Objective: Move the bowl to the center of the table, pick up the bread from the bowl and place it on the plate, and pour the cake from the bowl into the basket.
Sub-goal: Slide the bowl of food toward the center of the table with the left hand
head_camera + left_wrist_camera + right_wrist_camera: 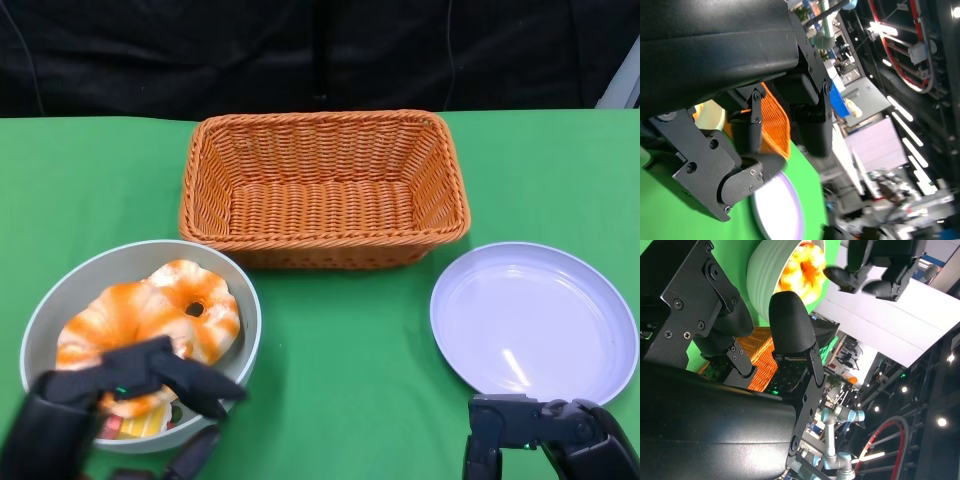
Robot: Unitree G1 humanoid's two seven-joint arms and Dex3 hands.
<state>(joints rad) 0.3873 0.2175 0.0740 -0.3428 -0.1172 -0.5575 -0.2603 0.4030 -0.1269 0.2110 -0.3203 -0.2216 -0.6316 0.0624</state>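
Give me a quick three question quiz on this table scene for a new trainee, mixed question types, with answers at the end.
1. True or false: the basket already has food in it.
2. Which dish sits nearest the right hand? A) bowl B) plate C) basket
3. Fill in: the orange bread lies in the ____, which the left hand is passing above.

Key: 1 false; 2 B; 3 bowl.

cake (135, 425) mostly hidden, right hand (545, 440) cropped
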